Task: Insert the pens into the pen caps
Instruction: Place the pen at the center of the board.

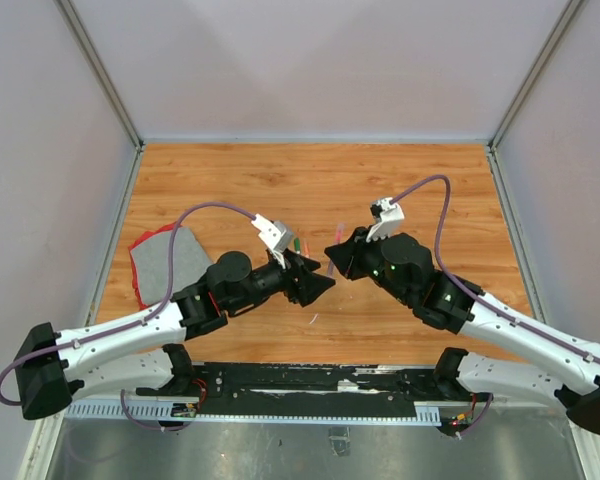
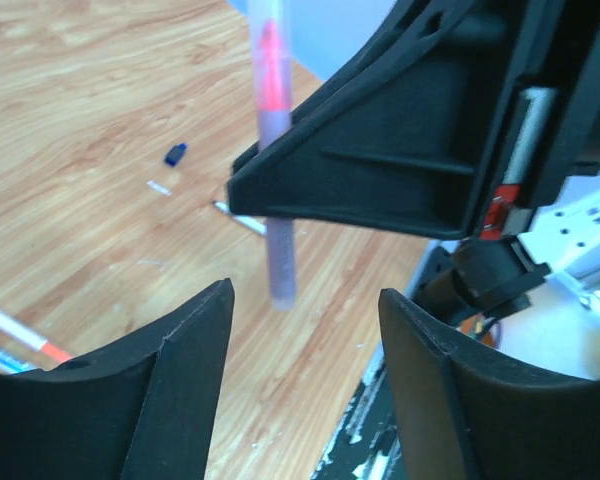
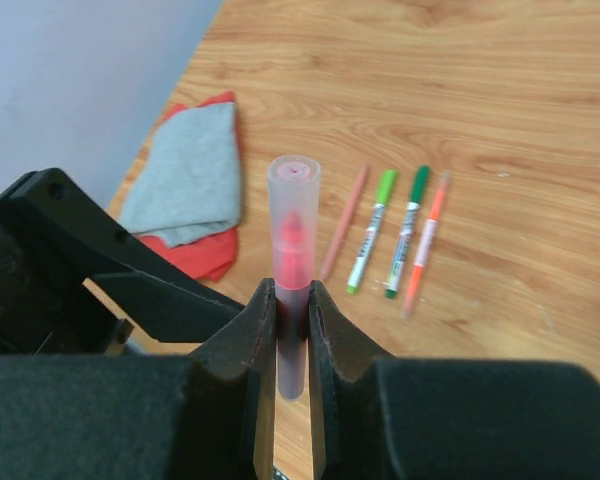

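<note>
The pen [image 3: 293, 215] stands upright in the right pincer [image 3: 292, 300]. Its barrel is clamped between the two black fingers [image 3: 255, 340]. A clear cap covers the red tip at its upper end, which rises above the fingers. The greyish lower end projects below them. The right pincer is closed on the barrel, with both fingers pressed against it from either side.

The left pincer [image 2: 305, 300] faces the right pincer, tip to tip, over the middle of the table [image 3: 500, 90]. Its jaws stand apart with a wide gap between them. In the left wrist view, the lower end of the held pen lines up with this gap. Neither left finger [image 2: 190, 350] touches the pen. The left pincer holds nothing.

Four more pens lie side by side on the table beyond the held pen, roughly parallel:
- a pink pen [image 3: 343, 222]
- a light-green pen [image 3: 372, 230]
- a dark-green pen [image 3: 407, 232]
- an orange pen [image 3: 425, 245]

A small blue cap [image 2: 176, 153] lies loose on the wood, well apart from both pincers.

A grey cloth [image 3: 190, 180] rests on a red cloth [image 3: 195, 255] near the left wall.
</note>
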Robot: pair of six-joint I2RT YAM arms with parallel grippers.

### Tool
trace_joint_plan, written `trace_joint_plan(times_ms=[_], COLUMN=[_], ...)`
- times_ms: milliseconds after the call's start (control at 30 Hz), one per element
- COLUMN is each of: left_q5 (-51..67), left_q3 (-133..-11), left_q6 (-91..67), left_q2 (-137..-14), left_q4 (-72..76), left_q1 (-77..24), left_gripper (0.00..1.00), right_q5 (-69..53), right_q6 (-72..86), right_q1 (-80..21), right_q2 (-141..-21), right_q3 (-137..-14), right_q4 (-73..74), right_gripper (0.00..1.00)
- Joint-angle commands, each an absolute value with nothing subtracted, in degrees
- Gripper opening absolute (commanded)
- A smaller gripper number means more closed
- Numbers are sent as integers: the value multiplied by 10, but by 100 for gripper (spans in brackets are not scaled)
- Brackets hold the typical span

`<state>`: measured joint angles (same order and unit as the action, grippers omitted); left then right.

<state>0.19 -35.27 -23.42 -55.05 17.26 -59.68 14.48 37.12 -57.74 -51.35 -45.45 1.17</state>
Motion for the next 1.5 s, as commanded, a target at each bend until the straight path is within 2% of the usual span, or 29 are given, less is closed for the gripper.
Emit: trace_joint_plan(times_ms=[0,100,267,333,367,767,900,1300,1467], left_q5=[-12,16,-12,-14,-21,-157,-185,-183,-179], left_q3=[-374,-385,-413,-421,-424,-460,-459,-433,-433], left_q6=[-250,-268,-245,-231,-226,-203,-195,-205,-205], left_q2=[-559,-565,-552,-543,-538,-432,-406,-379,-378], left_q4=[114,78,2,-24,-41,-225,-264,-260,-259], left_q1=[-561,-498,-445,-421,-411,-399,-399,-399,-399], left_gripper=[68,73,81,98,99,100,100,100,100], right_q5=[225,196,112,66,57,14,0,20,17], right_q6=[354,338,307,298,296,292,300,328,336], right_q1=[-570,-541,-484,-465,-458,-421,-413,-409,-405], right_q2=[-551,-600,-700,-742,-765,-1022,-1088,-1180,-1193], right_q3=[-526,-569,-624,-641,-651,-785,-826,-862,-866], right_q4=[142,205,277,293,301,375,392,394,384], right_gripper=[1,0,0,1,0,1,5,12,21])
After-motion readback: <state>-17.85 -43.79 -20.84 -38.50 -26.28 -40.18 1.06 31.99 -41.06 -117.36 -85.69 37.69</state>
